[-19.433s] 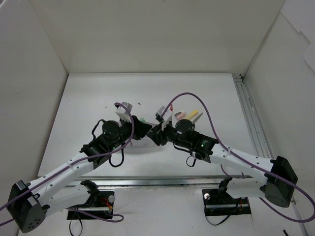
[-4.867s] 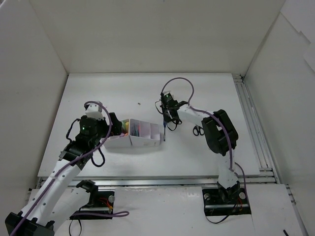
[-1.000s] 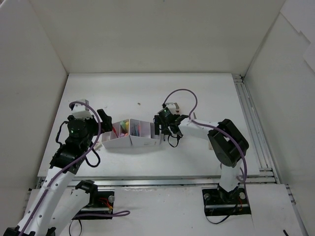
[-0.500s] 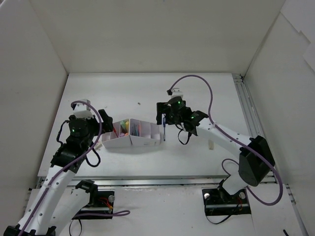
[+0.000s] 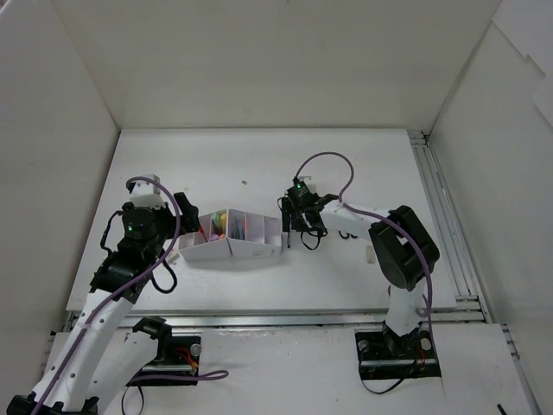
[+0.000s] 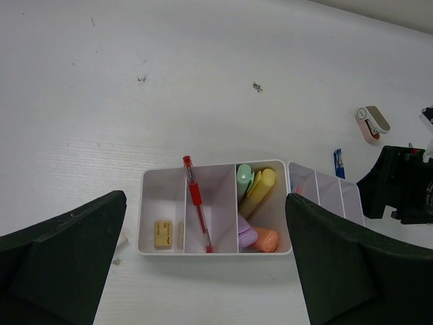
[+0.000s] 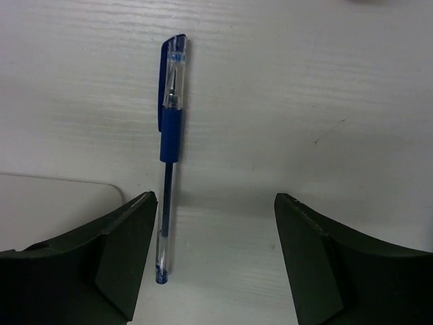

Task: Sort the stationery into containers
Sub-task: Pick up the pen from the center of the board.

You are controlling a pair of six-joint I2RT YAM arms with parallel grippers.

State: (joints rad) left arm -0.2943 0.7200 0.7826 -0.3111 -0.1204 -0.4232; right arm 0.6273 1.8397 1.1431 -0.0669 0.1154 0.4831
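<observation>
**Top external view.** The left gripper (image 5: 180, 206) hovers at the left end of the white organizer (image 5: 233, 252). The right gripper (image 5: 289, 218) sits low at its right end.

**Left wrist view.** We see the jaws apart and empty above thin-walled compartments. These hold a red pen (image 6: 196, 210), pale erasers (image 6: 162, 233) and stubby markers (image 6: 254, 193).

**Right wrist view.** The jaws are spread wide and hold nothing. The blue pen (image 7: 169, 135) lies on the table (image 7: 304, 101), just beside the organizer's rounded corner and off-centre between the jaws. We judge that its smooth round barrel may roll or skid as the jaws close. A jaw could also catch the thin wall and shift the organizer.
</observation>
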